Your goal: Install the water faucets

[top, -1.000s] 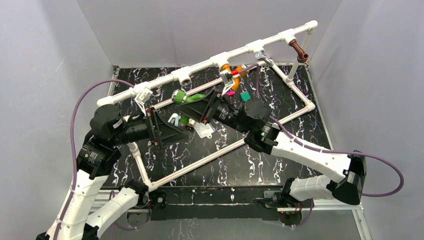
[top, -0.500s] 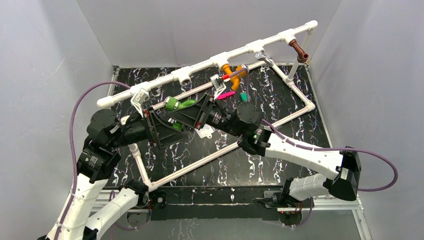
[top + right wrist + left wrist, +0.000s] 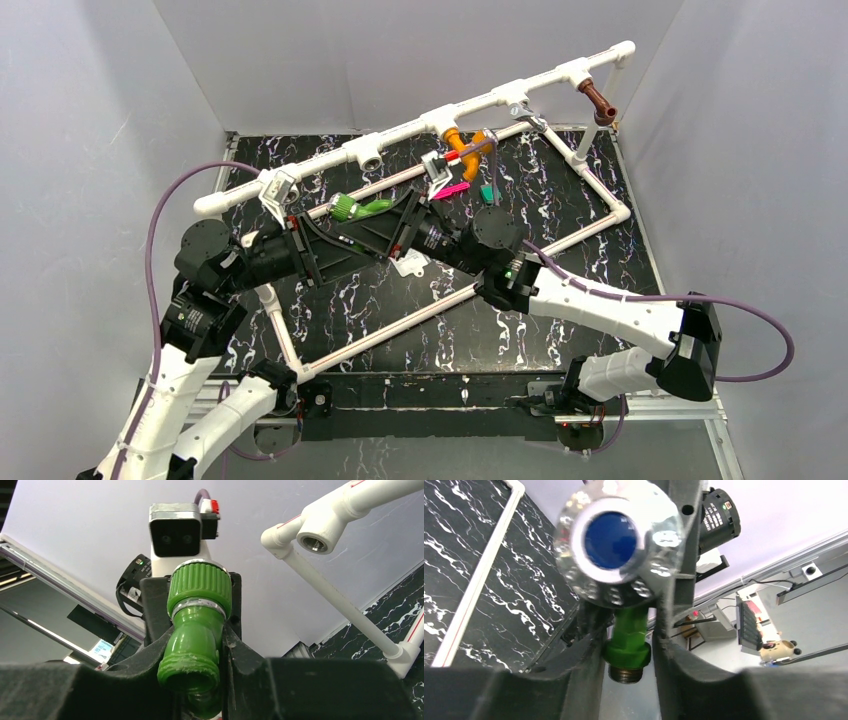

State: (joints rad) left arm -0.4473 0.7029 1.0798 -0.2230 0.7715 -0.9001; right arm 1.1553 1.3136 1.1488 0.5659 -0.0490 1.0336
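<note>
**Green faucet clamped from both ends in front of the pipe rail**

Two arms, the left arm and the right arm, meet left of centre. There is one white pipe frame, with five tee fittings along its raised rail; four faucets; one pink strip; and one small green block just beside the strip.

The green faucet hangs between the two grippers, near an open tee and in front of it. The right gripper is pinched tight on its body just below the ribbed knob; the left gripper has its fingers pressed against both sides of the hex collar, by the threaded end. The orange faucet sits at the third tee from the left; the brown faucet sits at the fifth, at the far right.

A second ago the left gripper's jaws stood wide apart and short of the green faucet; they have since closed in on it. The right arm has shifted slightly leftward, carrying the green faucet with it; the orange and brown faucets, the strip and the block lie as before.

The table is black with white marble veining; plain pale grey walls close it in at the back and both sides.
</note>
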